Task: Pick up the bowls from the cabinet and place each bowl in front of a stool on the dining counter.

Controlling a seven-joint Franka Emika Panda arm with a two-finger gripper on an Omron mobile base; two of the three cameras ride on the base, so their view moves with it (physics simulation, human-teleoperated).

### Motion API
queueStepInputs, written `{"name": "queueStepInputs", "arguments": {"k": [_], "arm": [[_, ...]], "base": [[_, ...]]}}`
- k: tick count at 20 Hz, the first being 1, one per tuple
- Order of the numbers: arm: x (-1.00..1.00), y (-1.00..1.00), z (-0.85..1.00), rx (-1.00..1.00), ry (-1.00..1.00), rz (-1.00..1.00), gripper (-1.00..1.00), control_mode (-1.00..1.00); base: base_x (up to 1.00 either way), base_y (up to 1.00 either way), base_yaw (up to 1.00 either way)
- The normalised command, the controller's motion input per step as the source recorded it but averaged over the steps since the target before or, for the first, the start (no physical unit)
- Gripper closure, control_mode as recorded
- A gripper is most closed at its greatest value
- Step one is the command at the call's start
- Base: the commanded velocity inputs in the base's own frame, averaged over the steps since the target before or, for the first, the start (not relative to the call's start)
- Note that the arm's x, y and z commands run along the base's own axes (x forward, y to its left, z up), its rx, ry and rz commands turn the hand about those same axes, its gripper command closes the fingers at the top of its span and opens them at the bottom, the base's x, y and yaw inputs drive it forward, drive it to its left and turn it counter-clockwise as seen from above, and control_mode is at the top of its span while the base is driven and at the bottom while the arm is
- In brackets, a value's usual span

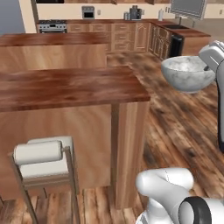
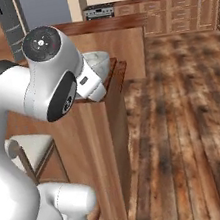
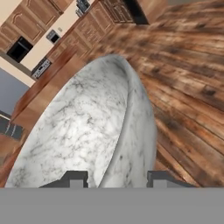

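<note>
My gripper is shut on the rim of a grey-white marbled bowl, one fingertip inside the rim and one outside. In the left base view the bowl hangs in the air, level and above counter height, just past the right end of the dining counter. In the right base view the bowl peeks out behind my arm, close to the counter's end. A pale cushioned stool stands in front of the counter's panel; its seat also shows. The cabinet is out of view.
A second wooden counter stands behind the dining counter. Base units with drawers, a stove and a dark appliance line the back wall. Open wood floor lies to the right.
</note>
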Motion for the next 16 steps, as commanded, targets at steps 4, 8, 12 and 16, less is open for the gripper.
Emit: {"name": "queueStepInputs", "arguments": {"k": [4, 8, 12, 16], "arm": [[0.0, 0.0, 0.0, 0.0, 0.0, 0.0, 1.0, 1.0], [0.0, 0.0, 0.0, 0.0, 0.0, 0.0, 1.0, 1.0], [0.0, 0.0, 0.0, 0.0, 0.0, 0.0, 1.0, 1.0], [0.0, 0.0, 0.0, 0.0, 0.0, 0.0, 1.0, 1.0]], "base": [[-0.29, 0.85, -0.1], [-0.33, 0.85, -0.1], [-0.36, 0.84, -0.1], [-0.35, 0.88, -0.1]]}}
